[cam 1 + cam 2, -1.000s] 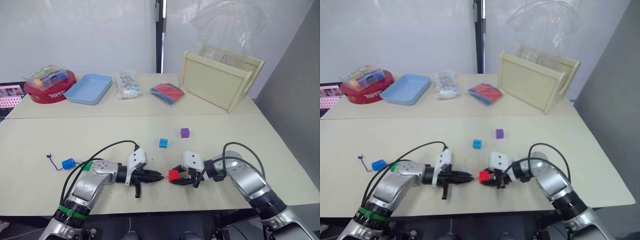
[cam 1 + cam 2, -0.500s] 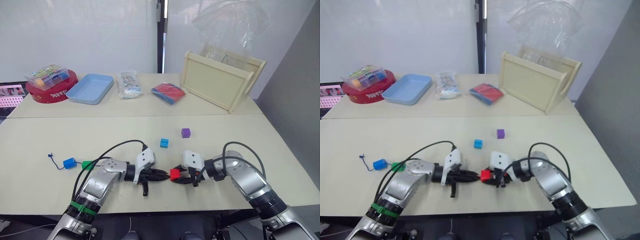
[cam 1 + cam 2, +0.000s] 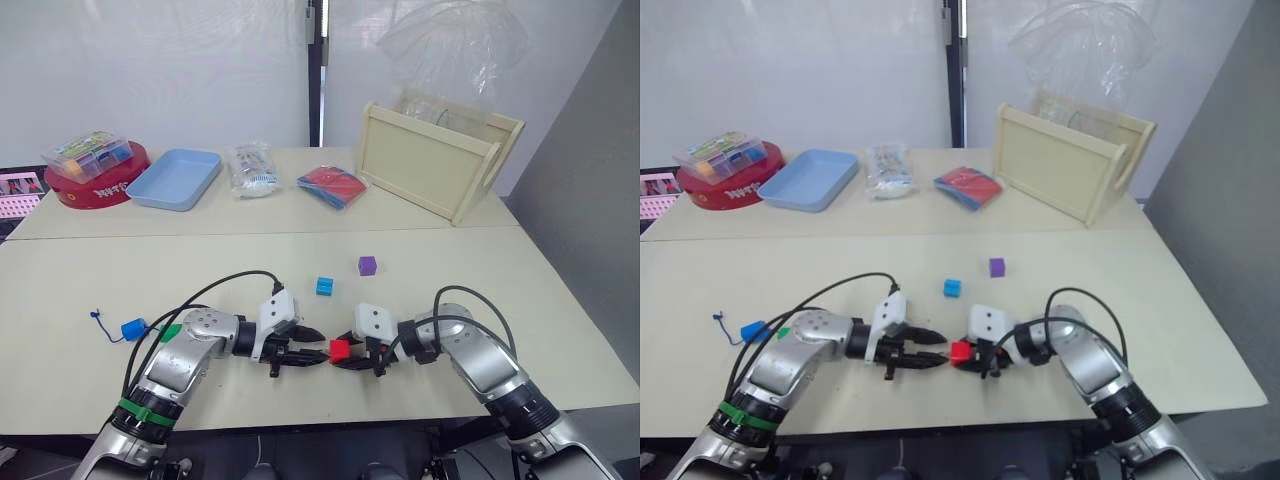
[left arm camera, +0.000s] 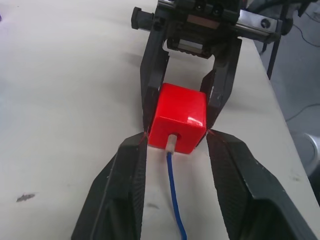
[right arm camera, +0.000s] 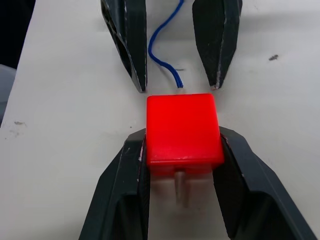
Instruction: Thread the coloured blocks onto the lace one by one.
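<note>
Lace tip through red block
Right gripper (image 5: 181,150) clamps the red block (image 4: 178,117); lace (image 4: 174,200) passes through it. Left gripper (image 4: 177,142) spread open, empty.

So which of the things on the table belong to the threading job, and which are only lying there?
For the job: red block, lace, cyan block, purple block, blue block, green block.

Lying about: wooden tray, light blue tray, clear box of small pieces, red round tin, plastic packet.
</note>
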